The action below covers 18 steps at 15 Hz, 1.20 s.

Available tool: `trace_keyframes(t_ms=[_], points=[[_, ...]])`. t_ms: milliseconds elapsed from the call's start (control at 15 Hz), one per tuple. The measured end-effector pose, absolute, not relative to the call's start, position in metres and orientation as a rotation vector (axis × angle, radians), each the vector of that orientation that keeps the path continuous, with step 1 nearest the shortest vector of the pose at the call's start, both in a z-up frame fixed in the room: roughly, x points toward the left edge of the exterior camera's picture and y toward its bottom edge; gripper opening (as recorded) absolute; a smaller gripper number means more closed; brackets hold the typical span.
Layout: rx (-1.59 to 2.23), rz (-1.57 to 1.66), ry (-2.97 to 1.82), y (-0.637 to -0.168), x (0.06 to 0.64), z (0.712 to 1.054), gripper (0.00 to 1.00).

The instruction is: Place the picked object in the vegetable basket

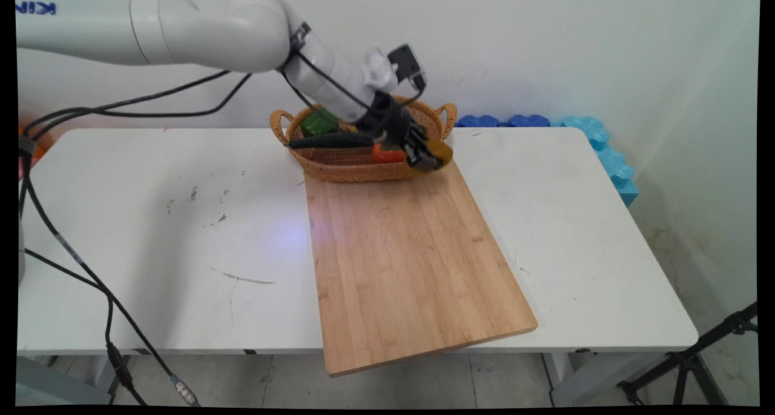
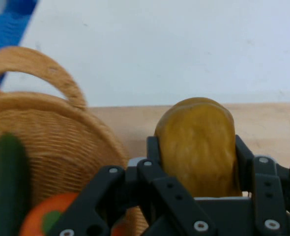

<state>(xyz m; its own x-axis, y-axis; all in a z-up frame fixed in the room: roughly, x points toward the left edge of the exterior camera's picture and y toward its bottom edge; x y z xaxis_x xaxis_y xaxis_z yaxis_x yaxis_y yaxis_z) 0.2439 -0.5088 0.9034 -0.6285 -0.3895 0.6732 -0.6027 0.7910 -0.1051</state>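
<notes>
**Potato gripped at the basket's edge**

Your gripper (image 2: 196,147) was clenched on a brown potato (image 2: 198,142), just above the wicker basket (image 1: 339,163) rim beside the cutting board (image 1: 405,257); its rounded skin could have slipped loose

main: high, near side, facing wall | hand: close, shares basket (image 1: 357,160)

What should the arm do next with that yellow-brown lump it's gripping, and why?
Probably lift slightly. The gripper is shut on the potato, which hangs low at the wicker basket's rim beside the cutting board; a lift would likely clear both.
</notes>
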Motion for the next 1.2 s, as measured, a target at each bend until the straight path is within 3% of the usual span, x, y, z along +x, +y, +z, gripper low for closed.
trace_keyframes(t_ms=[533, 1200], points=[[0.807, 0.555, -2.247, -0.558, 0.284, 0.931, 0.0], [0.826, 0.668, -2.23, -0.612, 0.323, 0.915, 0.0]])
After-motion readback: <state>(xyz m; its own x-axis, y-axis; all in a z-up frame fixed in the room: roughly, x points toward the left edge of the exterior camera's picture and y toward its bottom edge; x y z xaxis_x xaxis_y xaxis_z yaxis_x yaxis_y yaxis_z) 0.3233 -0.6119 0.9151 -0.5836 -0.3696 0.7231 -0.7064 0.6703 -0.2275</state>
